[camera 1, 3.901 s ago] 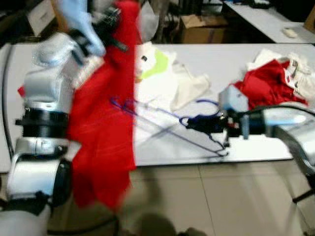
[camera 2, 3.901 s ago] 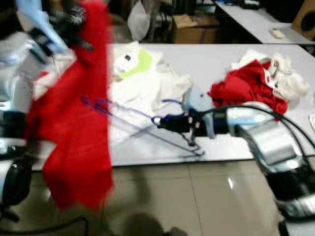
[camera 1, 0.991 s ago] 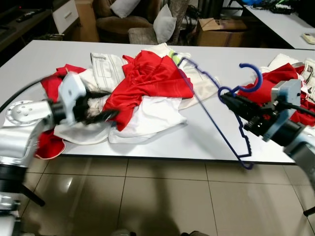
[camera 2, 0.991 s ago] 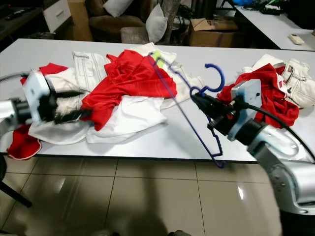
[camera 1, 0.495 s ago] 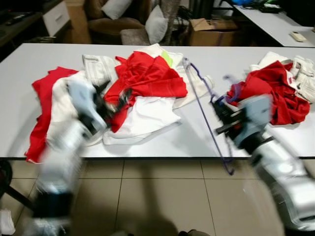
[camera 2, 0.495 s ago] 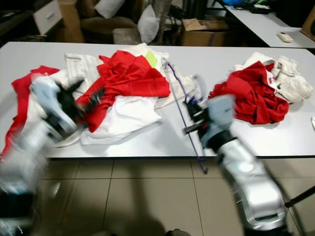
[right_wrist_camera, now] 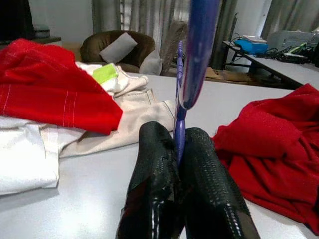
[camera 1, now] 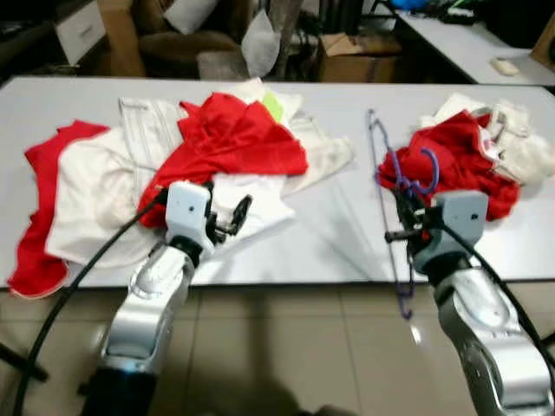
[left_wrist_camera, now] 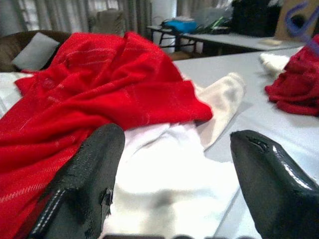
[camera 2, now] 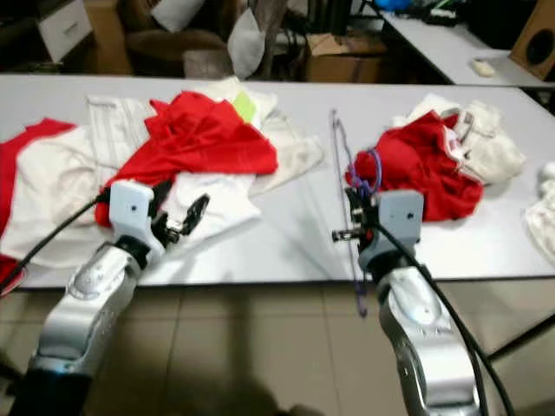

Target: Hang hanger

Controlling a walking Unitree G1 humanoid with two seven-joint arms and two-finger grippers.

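Right end effector (right_wrist_camera: 178, 164) pinching blue hanger (right_wrist_camera: 192, 74).

One clothes pile (camera 1: 208, 156) lies on the surface's (camera 1: 347, 234) left, another pile (camera 1: 473, 156) on its right, the hanger (camera 1: 395, 204) between them.

Head stereo pair looks down at table (camera 1: 338, 234); wrist views low, close.

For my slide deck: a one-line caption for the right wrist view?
Right gripper clamps a blue hanger above a table strewn with red and white clothes.
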